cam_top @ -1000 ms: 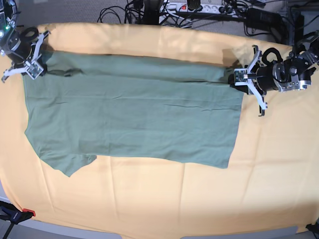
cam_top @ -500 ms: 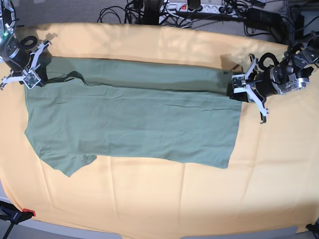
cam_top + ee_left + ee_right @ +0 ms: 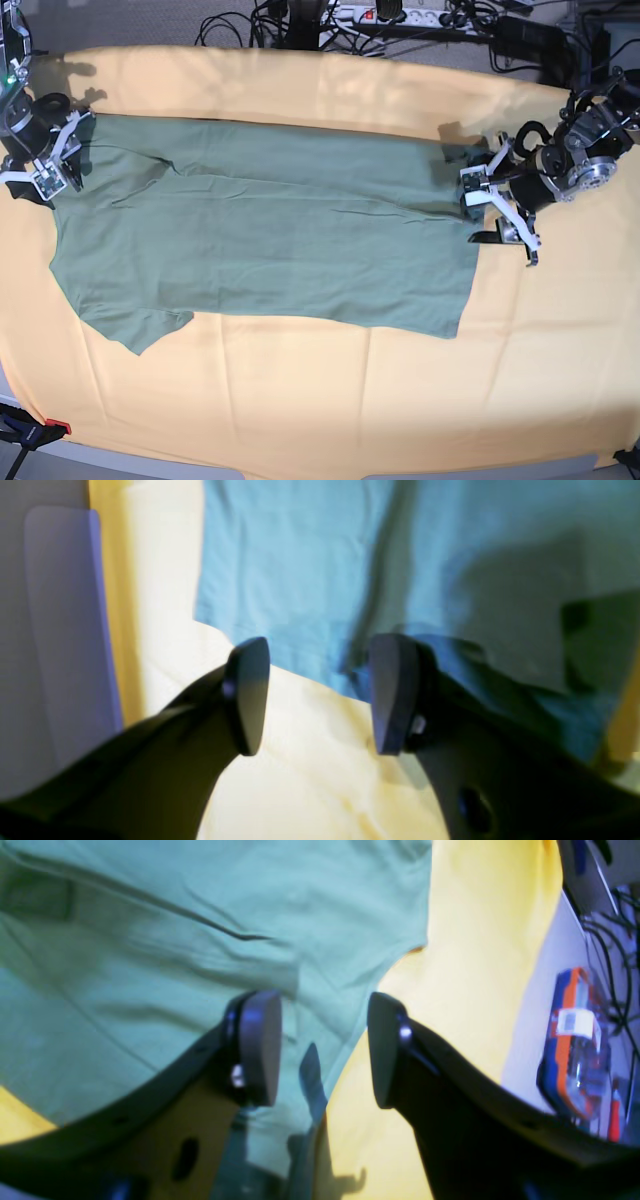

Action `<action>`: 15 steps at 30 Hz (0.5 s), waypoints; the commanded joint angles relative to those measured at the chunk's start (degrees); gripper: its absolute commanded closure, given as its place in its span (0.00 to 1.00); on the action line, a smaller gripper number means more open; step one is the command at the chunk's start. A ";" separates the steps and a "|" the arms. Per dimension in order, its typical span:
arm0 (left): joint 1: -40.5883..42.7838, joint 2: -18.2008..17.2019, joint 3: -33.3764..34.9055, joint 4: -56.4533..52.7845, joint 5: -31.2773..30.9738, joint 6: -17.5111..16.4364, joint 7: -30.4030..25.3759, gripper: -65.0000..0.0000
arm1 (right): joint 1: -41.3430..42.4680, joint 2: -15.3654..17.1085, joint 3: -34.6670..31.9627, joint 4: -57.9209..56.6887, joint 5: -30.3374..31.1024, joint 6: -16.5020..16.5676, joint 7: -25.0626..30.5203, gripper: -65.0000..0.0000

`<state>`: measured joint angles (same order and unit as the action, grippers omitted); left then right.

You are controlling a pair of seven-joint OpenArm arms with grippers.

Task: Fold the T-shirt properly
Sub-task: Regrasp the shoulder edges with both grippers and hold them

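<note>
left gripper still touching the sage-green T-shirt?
No. In the left wrist view the left gripper has its jaws open and nothing between them, and the thin sage-green T-shirt hem lies well below the pads.

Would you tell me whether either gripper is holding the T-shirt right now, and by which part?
Neither: the left gripper and the right gripper both stand open, with nothing clamped, over edges of the T-shirt.

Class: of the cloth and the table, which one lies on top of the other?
The green T-shirt lies on top; the larger yellow-orange table top spreads beneath it, showing all round.
</note>
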<state>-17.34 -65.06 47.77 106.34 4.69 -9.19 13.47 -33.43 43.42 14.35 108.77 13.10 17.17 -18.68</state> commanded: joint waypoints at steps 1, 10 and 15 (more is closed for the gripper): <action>-0.92 -1.16 -0.63 0.52 -0.39 -0.48 -0.52 0.50 | 0.15 1.14 0.61 0.74 0.17 0.66 -0.07 0.53; -0.90 -3.08 -0.63 1.92 -1.77 -18.36 -0.09 0.50 | -3.06 1.88 0.72 7.19 0.61 17.57 -14.05 0.54; -0.90 -5.99 -0.63 2.40 -4.85 -23.87 -0.13 0.50 | -7.45 2.49 0.72 7.48 -0.09 18.40 -15.91 0.54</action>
<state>-17.30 -69.82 47.79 108.29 0.43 -33.50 13.74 -41.10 44.77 14.35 115.48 12.78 35.83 -35.29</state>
